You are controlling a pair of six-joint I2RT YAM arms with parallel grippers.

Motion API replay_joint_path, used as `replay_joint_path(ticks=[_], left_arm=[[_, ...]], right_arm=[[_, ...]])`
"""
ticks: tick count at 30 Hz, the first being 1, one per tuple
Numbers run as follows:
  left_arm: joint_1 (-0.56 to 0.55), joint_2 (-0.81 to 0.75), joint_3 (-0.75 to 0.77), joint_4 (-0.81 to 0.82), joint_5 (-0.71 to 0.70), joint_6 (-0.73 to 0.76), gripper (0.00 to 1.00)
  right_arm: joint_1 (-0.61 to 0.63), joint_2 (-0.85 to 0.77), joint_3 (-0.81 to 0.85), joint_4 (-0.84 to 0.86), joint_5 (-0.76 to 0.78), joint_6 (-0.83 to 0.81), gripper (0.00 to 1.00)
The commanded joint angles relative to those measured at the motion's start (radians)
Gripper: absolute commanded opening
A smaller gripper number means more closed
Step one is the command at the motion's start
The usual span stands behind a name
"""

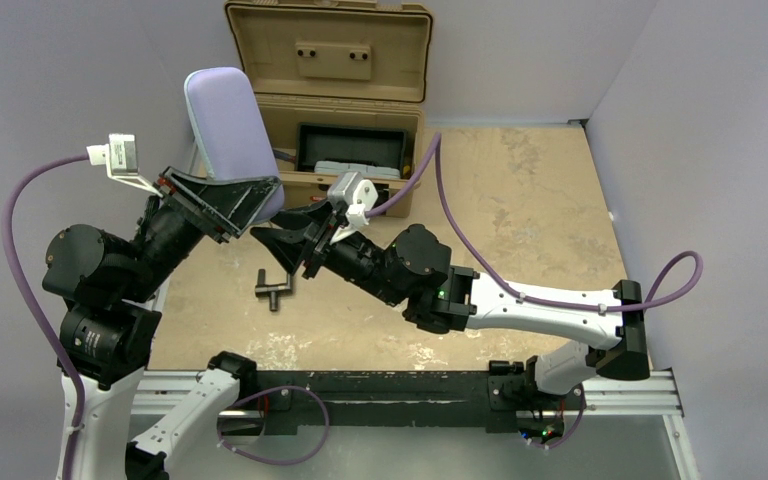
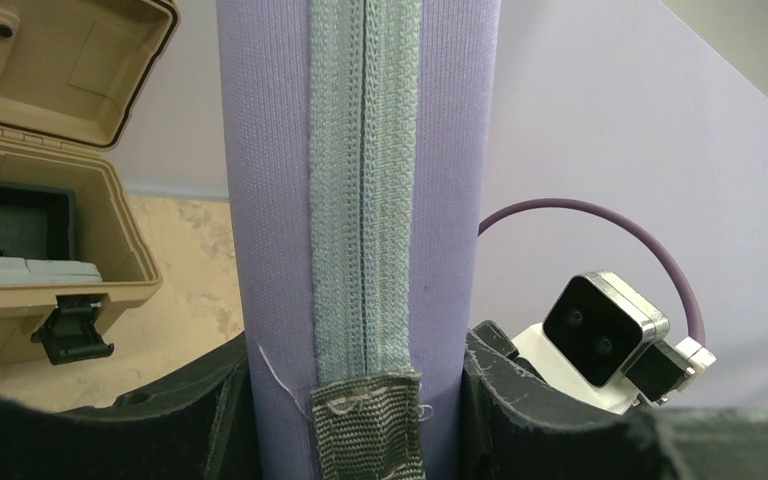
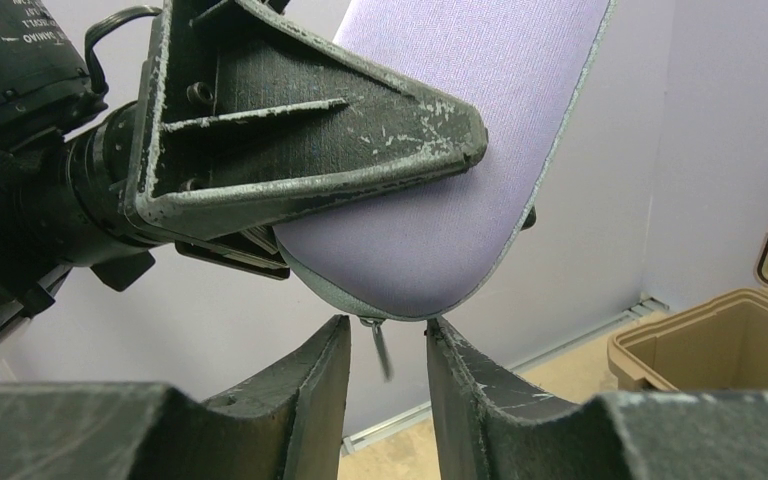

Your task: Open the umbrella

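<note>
Clamping lavender case upright between its fingers: left gripper, zip seam facing its camera. Right gripper just under case's rounded lower end, jaws narrowly parted. Metal zip pull hangs in gap, seems to touch neither finger; gripper released, holding nothing. Umbrella itself not visible in any view. Tan toolbox behind case, lid up, on table. Small black T-shaped part lies on table near right gripper.
</note>
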Motion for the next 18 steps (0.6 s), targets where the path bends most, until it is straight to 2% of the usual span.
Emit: replay_joint_path(ticks=[1,4,7,9,11,18], left_arm=[[-0.002,0.0,0.022,0.121,0.003,0.008,0.0],[-0.002,0.0,0.018,0.122,0.002,0.009,0.0],[-0.002,0.001,0.017,0.125,0.0,0.007,0.0],[-0.002,0.002,0.017,0.127,-0.001,0.006,0.0],[-0.002,0.003,0.017,0.128,0.0,0.005,0.0],[-0.002,0.004,0.015,0.121,0.004,-0.001,0.0]], right_arm=[[0.002,-0.003,0.059,0.022,0.011,-0.025,0.35],[0.002,-0.001,0.062,0.02,0.01,-0.034,0.33],[0.003,0.0,0.062,0.02,0.003,-0.038,0.25],[0.002,0.0,0.06,0.021,0.001,-0.038,0.17],[0.003,0.001,0.061,0.022,0.0,-0.041,0.02],[0.002,-0.024,0.028,0.046,0.014,-0.05,0.0]])
